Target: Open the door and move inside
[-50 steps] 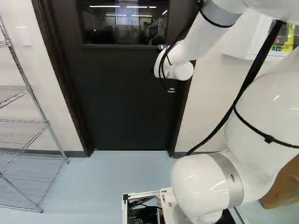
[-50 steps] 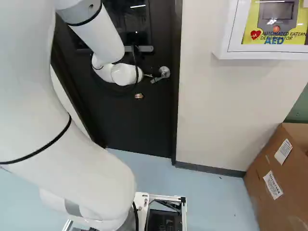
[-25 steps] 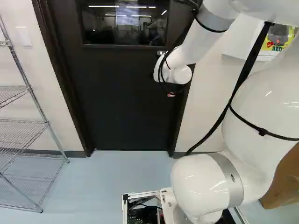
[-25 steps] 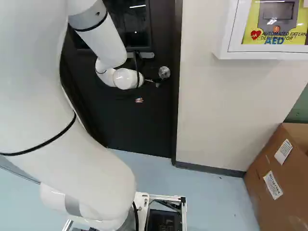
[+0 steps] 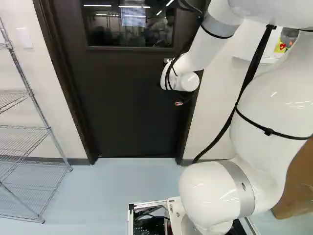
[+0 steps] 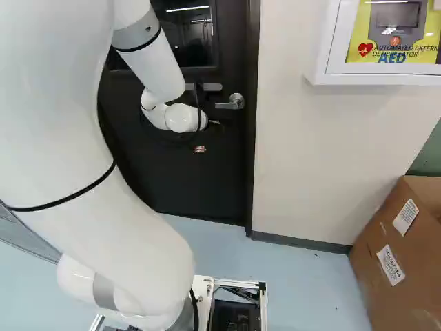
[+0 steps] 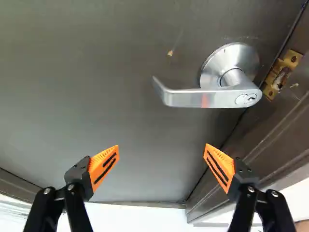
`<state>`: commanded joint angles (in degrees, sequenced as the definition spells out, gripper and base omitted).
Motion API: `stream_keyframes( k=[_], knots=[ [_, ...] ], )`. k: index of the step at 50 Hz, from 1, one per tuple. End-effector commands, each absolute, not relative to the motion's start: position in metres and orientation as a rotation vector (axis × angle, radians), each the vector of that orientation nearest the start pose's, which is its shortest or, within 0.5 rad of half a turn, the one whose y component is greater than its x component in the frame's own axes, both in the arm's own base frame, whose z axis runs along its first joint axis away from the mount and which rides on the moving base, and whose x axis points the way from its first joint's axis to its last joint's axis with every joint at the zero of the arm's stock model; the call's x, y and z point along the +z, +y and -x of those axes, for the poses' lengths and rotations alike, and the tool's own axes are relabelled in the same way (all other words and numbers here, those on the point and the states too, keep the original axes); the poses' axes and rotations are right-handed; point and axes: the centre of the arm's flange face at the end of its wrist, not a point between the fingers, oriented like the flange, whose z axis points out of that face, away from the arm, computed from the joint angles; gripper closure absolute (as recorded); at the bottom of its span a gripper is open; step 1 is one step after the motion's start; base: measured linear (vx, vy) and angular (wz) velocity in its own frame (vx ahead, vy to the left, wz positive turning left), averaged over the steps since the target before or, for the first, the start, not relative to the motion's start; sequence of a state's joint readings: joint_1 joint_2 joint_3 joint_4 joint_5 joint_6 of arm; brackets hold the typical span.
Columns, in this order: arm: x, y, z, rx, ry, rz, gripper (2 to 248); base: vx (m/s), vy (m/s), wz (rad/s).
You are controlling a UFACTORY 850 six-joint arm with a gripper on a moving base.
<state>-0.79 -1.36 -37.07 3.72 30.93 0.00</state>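
Note:
The dark door (image 5: 127,107) stands slightly ajar: in the wrist view the brass strike plate (image 7: 282,72) shows on the frame beside the door's edge. Its silver lever handle (image 6: 230,103) lies level; in the wrist view the handle (image 7: 207,96) is ahead of the gripper, above the gap and nearer the right-hand finger. A small part of the gripper (image 6: 215,122) sticks out past the white wrist, just under the handle; the rest is hidden. The gripper (image 7: 161,151) is open wide, with nothing between its orange pads and neither finger touching the handle.
The dark door frame (image 6: 253,138) meets a pale wall (image 6: 310,152). A white AED cabinet (image 6: 386,74) hangs on that wall, above a cardboard box (image 6: 393,255) on the floor. Left of the door stands a wire shelf (image 5: 29,127).
The arm's wrist has moved slightly down. The lever, tilted down before, has returned to level, and my gripper is off it. Window reflections have shifted as the door moved a little. The base has not moved.

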Motion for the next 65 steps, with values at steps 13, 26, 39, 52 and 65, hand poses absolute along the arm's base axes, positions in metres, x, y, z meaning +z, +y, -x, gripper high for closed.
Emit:
stream_keyframes(
  k=[13,26,39,52,65],
  knots=[
    [0.459,-0.012,-0.466,-1.721,0.199,2.624,3,0.000,0.000,0.000],
    [0.458,-0.016,-0.477,-1.699,0.391,2.607,3,0.000,0.000,0.000],
    [0.456,-0.019,-0.493,-1.677,0.539,2.585,3,0.000,0.000,0.000],
    [0.455,-0.019,-0.518,-1.681,0.552,2.577,3,0.000,0.000,0.000],
    [0.454,-0.019,-0.544,-1.691,0.551,2.569,3,0.000,0.000,0.000]
  ],
)
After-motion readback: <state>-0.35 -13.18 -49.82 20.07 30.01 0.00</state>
